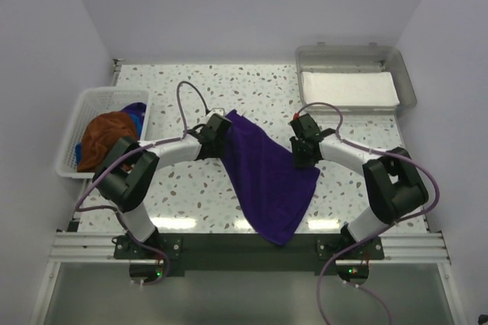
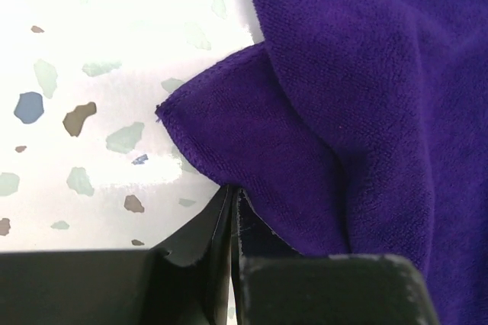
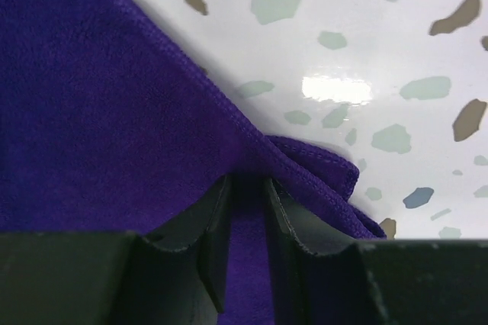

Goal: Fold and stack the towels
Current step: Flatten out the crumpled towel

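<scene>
A purple towel lies under my two grippers on the middle of the speckled table, its low end near the front edge. My left gripper is shut on the towel's upper left corner; in the left wrist view the jaws are pressed together on the towel's edge. My right gripper is part open at the towel's right corner; in the right wrist view purple cloth shows between the fingers.
A white basket at the left holds a brown towel and a blue one. A clear bin at the back right holds a folded white towel. White walls close in the sides.
</scene>
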